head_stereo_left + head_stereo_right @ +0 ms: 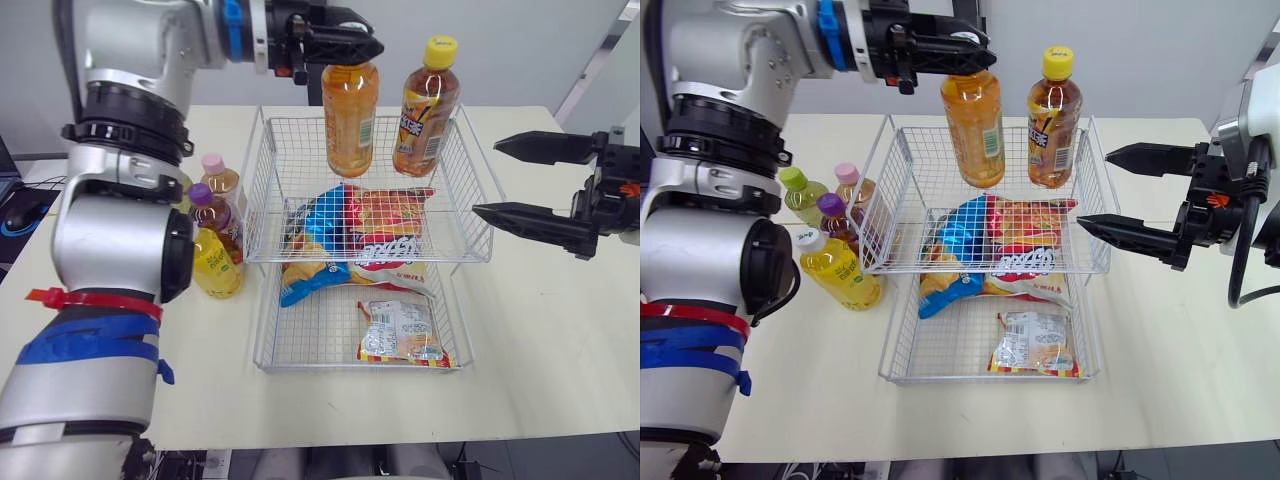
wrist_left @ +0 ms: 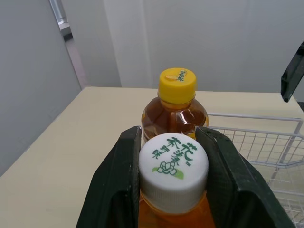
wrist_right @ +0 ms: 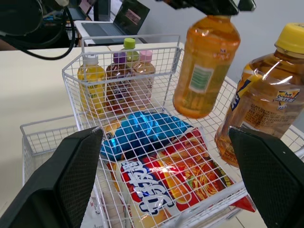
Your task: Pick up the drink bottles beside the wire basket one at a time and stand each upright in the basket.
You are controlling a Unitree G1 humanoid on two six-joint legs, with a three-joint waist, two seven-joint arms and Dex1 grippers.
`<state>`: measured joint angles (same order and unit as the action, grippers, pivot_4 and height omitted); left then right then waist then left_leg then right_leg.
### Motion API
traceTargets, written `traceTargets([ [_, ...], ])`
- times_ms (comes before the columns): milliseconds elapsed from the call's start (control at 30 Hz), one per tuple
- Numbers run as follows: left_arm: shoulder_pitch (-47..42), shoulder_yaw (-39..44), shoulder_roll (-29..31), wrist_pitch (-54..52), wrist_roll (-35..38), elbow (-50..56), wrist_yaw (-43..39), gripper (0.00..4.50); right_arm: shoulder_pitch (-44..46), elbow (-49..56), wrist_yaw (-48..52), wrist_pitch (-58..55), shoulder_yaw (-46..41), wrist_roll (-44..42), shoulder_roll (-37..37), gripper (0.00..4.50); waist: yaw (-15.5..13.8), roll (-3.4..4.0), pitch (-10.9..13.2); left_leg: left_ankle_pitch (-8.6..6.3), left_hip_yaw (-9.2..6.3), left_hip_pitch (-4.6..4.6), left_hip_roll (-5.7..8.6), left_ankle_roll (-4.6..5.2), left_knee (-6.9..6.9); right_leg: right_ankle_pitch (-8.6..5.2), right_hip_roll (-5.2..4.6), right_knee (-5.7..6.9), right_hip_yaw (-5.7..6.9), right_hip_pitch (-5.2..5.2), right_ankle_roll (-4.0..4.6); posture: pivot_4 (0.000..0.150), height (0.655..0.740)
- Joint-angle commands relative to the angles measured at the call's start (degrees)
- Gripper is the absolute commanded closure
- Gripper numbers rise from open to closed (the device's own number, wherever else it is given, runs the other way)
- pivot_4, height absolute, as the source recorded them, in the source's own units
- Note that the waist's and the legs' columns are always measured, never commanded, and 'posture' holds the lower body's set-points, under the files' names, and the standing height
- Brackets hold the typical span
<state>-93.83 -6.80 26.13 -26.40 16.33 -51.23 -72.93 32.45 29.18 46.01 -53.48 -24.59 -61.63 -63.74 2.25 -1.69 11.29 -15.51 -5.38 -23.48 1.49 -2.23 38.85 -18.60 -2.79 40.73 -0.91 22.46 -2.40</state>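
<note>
Behind, grey wall [image 1: 520,50]; basket [image 1: 295,150] on table [image 1: 560,370].

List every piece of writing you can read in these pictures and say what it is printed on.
"花", among other green Chinese characters I cannot make out for certain: on the white cap of the orange bottle.
Small print on the yellow cap: too small to read.
Label of the yellow-capped bottle: blurred, unreadable.
Large white characters on the red snack bag: unreadable behind the wire.
Print on the lower packet: too small.
</note>
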Motion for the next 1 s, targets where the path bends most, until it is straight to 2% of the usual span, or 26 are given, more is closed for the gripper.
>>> traceTargets([
  [33,-2.81,2.33,-1.1,4.66,-1.29,-2.87,1.6,3.12,0.09,1.3,-1.42,0.06,-2.99,-1.62,-1.06,0.0,-0.03,-0.02,0.01,0.0,0.01,0.0,0.0,0.0,0.0,0.0,0.0,0.0,0.0,0.0,0.0,0.15,0.74],
  [267,-4.38,3.61,-3.67,7.56,-3.67,-9.58,3.07,3.12,-0.17,1.8,-3.02,0.01,-3.18,-2.85,-1.26,0.0,-0.37,-0.02,0.01,0.0,0.01,0.01,0.03,0.01,0.02,0.0,-0.01,0.03,0.0,-0.01,-0.01,0.15,0.74],
  [433,-5.92,5.2,-4.26,5.88,-3.27,-11.71,2.25,3.12,-0.18,1.82,-3.61,0.12,-2.98,-3.36,-1.47,0.0,-0.46,-0.02,0.01,0.01,-0.03,0.01,0.06,0.01,0.07,0.0,-0.02,0.07,0.03,-0.04,-0.01,0.15,0.74],
  [733,-8.17,6.35,-1.97,3.69,-4.13,-11.05,-1.08,0.2,-0.4,1.91,-3.88,0.58,-2.62,-3.12,-1.28,0.0,-0.37,-0.01,0.01,0.01,-0.03,0.01,0.06,0.01,0.05,0.0,-0.01,0.06,0.04,-0.03,-0.02,0.15,0.74],
  [767,-8.28,6.36,-1.54,3.31,-4.1,-10.61,-1.66,0.05,-0.44,1.92,-3.88,0.62,-2.62,-3.06,-1.27,0.0,-0.35,-0.01,0.01,0.01,-0.03,0.01,0.06,0.02,0.05,0.0,-0.01,0.06,0.04,-0.03,-0.02,0.15,0.74],
  [1000,-8.82,6.87,2.92,-2.81,-2.65,-5.48,-5.87,0.05,-0.65,1.94,-3.44,1.21,-2.51,-2.3,-1.34,0.0,-0.31,-0.01,0.01,0.01,-0.04,0.02,0.05,0.01,0.06,0.0,0.0,0.09,0.04,-0.03,-0.02,0.15,0.74],
])
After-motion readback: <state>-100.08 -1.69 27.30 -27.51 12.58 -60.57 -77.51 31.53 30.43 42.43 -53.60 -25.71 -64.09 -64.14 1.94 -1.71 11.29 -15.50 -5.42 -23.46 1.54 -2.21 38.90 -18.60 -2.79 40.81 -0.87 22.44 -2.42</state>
